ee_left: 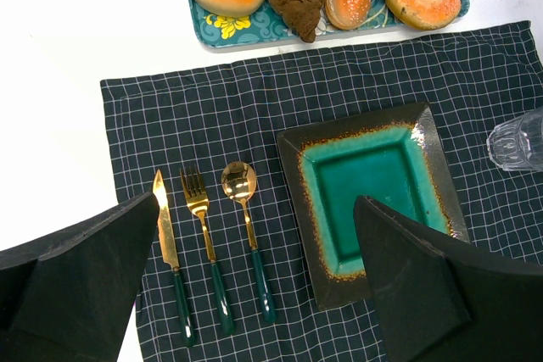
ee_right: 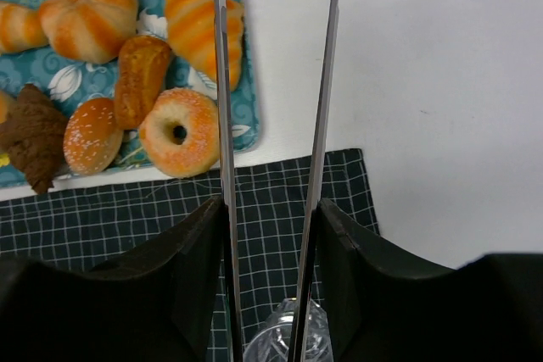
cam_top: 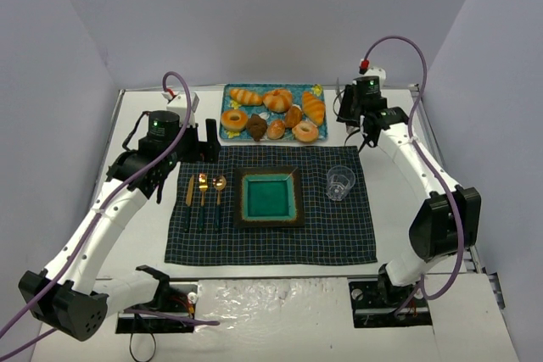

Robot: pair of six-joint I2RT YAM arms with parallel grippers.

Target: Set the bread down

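Note:
A teal patterned tray (cam_top: 223, 136) at the back of the table holds several breads: donuts, rolls, croissants. A sugared donut (ee_right: 178, 133) lies at its near right corner, beside a striped croissant (ee_right: 195, 19). My right gripper (ee_right: 270, 209) is shut on metal tongs (ee_right: 327, 82); their two blades stand apart with nothing between them and reach toward the tray's right edge. My left gripper (ee_left: 256, 201) is open and empty above the left part of the placemat. The green square plate (cam_top: 269, 197) in the middle of the mat holds nothing.
A dark checked placemat (cam_top: 339, 235) carries the plate, a gold knife (cam_top: 189, 191), fork (cam_top: 203, 192) and spoon (cam_top: 219, 188) on its left, and a clear glass (cam_top: 339, 182) on its right, just below my right gripper (cam_top: 355, 112).

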